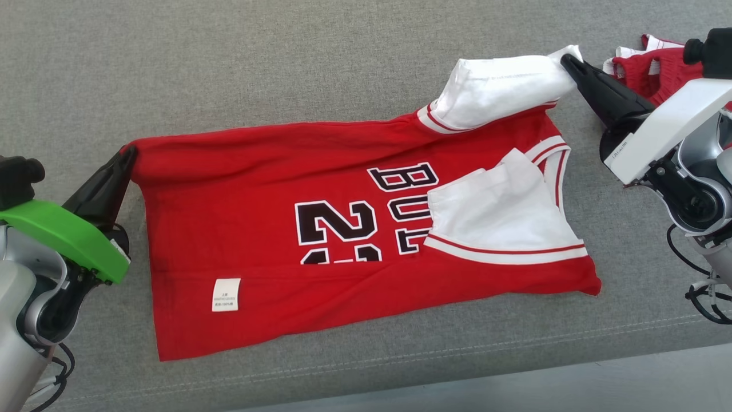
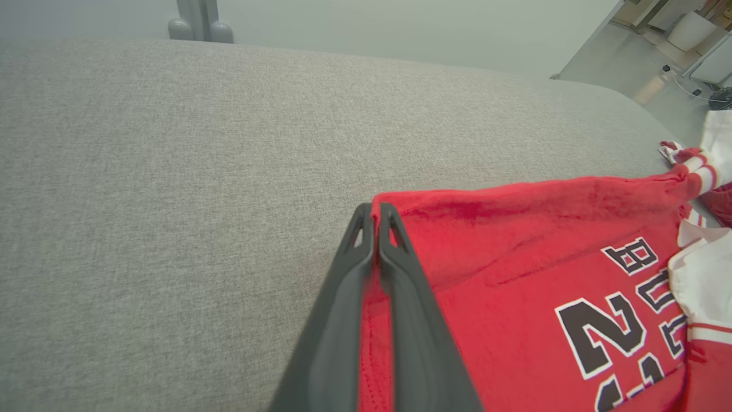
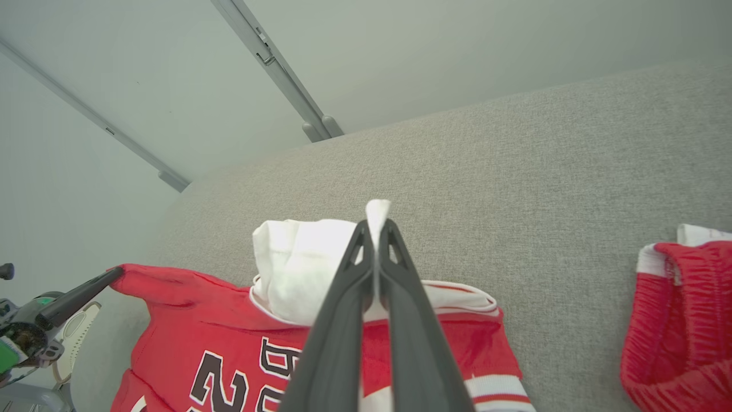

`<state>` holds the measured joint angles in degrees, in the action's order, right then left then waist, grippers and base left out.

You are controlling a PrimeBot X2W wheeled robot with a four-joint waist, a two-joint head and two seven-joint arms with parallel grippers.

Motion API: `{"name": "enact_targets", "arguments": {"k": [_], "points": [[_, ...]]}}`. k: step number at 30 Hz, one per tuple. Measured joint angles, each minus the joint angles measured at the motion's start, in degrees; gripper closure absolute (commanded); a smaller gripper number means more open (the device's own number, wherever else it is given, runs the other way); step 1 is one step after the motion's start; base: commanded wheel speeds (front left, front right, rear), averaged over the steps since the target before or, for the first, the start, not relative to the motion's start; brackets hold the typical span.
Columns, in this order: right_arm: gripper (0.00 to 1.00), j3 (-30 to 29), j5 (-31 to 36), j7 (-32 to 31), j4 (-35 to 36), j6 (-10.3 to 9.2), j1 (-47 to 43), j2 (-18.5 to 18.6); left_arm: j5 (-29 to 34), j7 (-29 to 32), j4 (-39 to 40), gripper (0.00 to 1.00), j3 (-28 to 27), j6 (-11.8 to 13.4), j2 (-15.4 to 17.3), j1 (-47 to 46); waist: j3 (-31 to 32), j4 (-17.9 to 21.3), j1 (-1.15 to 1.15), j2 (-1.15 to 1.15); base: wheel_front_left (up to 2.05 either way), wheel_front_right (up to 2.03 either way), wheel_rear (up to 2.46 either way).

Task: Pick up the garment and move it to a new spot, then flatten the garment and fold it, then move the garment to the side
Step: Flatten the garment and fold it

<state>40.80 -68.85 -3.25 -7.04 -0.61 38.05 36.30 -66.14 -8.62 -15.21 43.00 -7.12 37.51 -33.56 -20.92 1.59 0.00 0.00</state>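
Red jersey [image 1: 257, 189] spread across middle of grey cushion [image 1: 229, 68], toward front edge. Left gripper [image 1: 128, 153] clamped on its red corner; right gripper [image 1: 567, 59] clamped on white sleeve [image 1: 503, 86] tip. Second red garment [image 1: 657, 74] at right edge

Left end effector [image 2: 376, 213] pinching jersey [image 2: 532, 274] corner

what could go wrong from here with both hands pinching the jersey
1. The right hand pinches just the tip of the white sleeve; a pull may slip it free.
2. The other sleeve lies folded over the print on the jersey and may get trapped in a fold.
3. The other red garment lies close by and could snag.
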Motion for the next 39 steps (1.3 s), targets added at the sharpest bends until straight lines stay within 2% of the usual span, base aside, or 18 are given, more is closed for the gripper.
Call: {"name": "enact_targets", "arguments": {"k": [10, 28, 39], "points": [[1.00, 0.0, 0.2, 1.0, 0.3, 0.01, -0.8, -0.1, 3.0, -4.1, 0.8, 1.00, 1.5, 0.0, 0.6, -0.2, 0.1, 0.0, 0.00, 0.00, 0.00, 0.00, 0.00], [1.00, 0.0, -1.1, 3.8, 1.6, 0.07, -7.0, -0.4, 3.4, -5.6, 1.1, 1.00, 1.5, 0.0, 0.3, 3.6, 2.7, -0.3, 0.00, 0.00, 0.00, 0.00, 0.00], [1.00, -0.1, -2.3, 4.8, 3.9, 0.02, -11.1, 0.3, 3.3, -5.6, 3.2, 1.00, -2.5, 0.0, -0.2, 8.8, 4.7, 0.2, 0.00, 0.00, 0.00, 0.00, 0.00]]}}
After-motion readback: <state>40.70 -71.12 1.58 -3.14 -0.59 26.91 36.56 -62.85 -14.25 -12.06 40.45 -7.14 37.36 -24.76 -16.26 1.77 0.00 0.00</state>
